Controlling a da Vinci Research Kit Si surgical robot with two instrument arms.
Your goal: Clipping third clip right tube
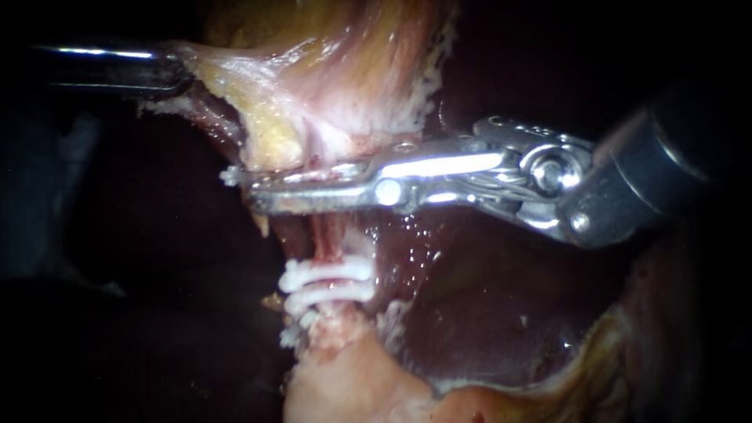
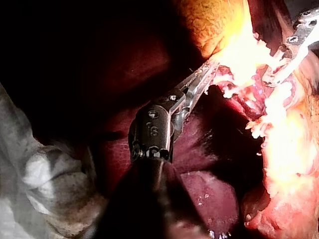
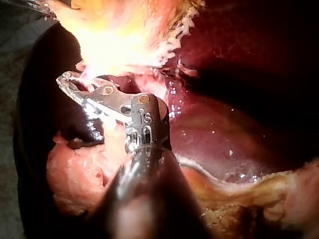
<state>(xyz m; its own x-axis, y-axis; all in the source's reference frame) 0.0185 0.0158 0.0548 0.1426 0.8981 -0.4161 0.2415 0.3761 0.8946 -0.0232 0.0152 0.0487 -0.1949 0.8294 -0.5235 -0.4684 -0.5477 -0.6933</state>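
Clamping tube (image 1: 325, 235) above two clips (image 1: 325, 283), right instrument (image 1: 257, 188) overlies liver (image 1: 486, 313) while left instrument (image 1: 176, 77) grips gallbladder (image 1: 313, 70).

Crumpled pale cloth (image 2: 40, 174) lies beside the liver (image 2: 209, 196).

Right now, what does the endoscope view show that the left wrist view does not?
Endoscope only: two white clips on the tube, below where the right instrument is shut on it. Left wrist only: a clear view of the pale cloth beside the liver. Both: each instrument, gallbladder, liver.
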